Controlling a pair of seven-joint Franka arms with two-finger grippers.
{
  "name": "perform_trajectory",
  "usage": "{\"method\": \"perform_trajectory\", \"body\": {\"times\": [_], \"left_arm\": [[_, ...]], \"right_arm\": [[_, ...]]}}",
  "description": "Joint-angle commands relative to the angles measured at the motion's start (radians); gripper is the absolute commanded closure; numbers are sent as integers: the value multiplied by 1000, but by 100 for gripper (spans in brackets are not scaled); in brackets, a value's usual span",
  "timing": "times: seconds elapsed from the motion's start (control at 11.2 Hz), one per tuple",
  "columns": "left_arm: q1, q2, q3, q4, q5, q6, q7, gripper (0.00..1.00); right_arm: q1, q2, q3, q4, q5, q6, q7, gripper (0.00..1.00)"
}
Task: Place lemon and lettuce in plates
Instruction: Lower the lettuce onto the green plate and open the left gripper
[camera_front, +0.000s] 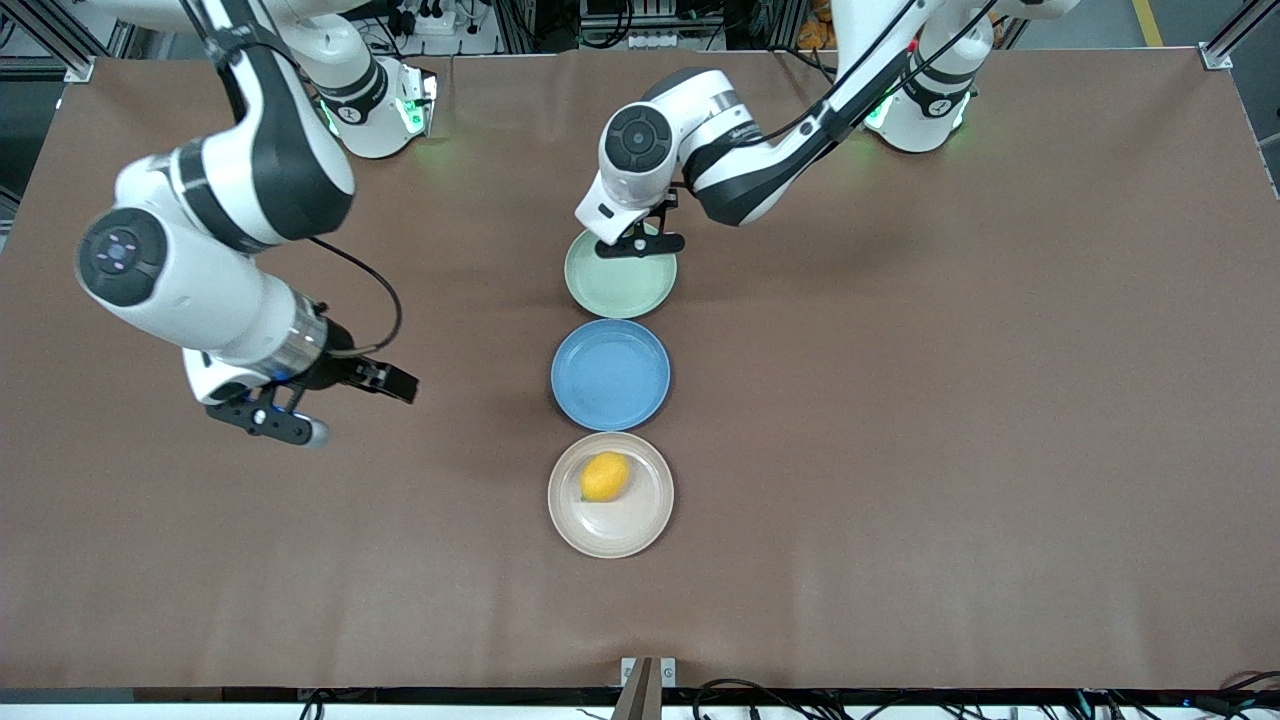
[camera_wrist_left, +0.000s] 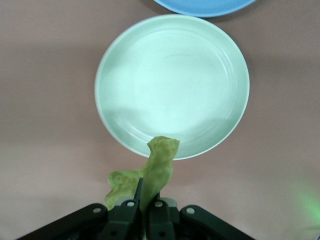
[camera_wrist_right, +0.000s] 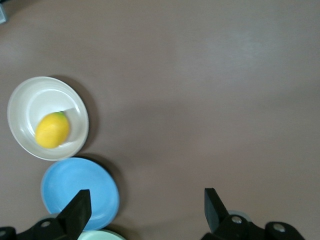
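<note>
The lemon (camera_front: 605, 476) lies in the cream plate (camera_front: 628, 525), the plate nearest the front camera; both also show in the right wrist view, the lemon (camera_wrist_right: 52, 130) in the plate (camera_wrist_right: 27, 97). My left gripper (camera_front: 640, 243) hangs over the mint green plate's (camera_front: 620, 292) rim that lies farthest from the front camera. In the left wrist view this gripper (camera_wrist_left: 145, 201) is shut on the lettuce (camera_wrist_left: 159, 162), whose tip overlaps the mint plate's (camera_wrist_left: 172, 85) rim. My right gripper (camera_front: 355, 408) is open and empty above bare table toward the right arm's end (camera_wrist_right: 145, 210).
A blue plate (camera_front: 610, 375) sits between the mint and cream plates, the three in a row down the table's middle. It also shows in the left wrist view (camera_wrist_left: 205, 5) and the right wrist view (camera_wrist_right: 80, 192). Brown table surface (camera_front: 950, 400) spreads to both sides.
</note>
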Motion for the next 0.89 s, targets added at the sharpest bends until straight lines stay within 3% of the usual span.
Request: {"method": "perform_trajectory", "body": {"times": [0.0, 0.18, 0.27, 0.36, 0.63, 0.8], "left_arm": [[-142, 92, 140, 78, 47, 76, -61, 100], [-266, 142, 275, 168, 47, 76, -103, 100], [-318, 150, 328, 179, 47, 76, -133, 45], [-362, 149, 357, 180, 56, 76, -129, 0], [-367, 127, 365, 181, 61, 76, -135, 0], [-310, 77, 367, 180, 64, 66, -131, 0]], "right_arm": [[-79, -137, 22, -150, -7, -11, -160, 0], [-99, -166, 19, -149, -7, -73, -206, 0], [-106, -179, 19, -150, -6, -76, -233, 0], [-116, -199, 19, -152, -6, -77, -260, 0], [-151, -260, 22, -172, -6, -119, -346, 0], [-166, -300, 22, -170, -6, -184, -412, 0]]}}
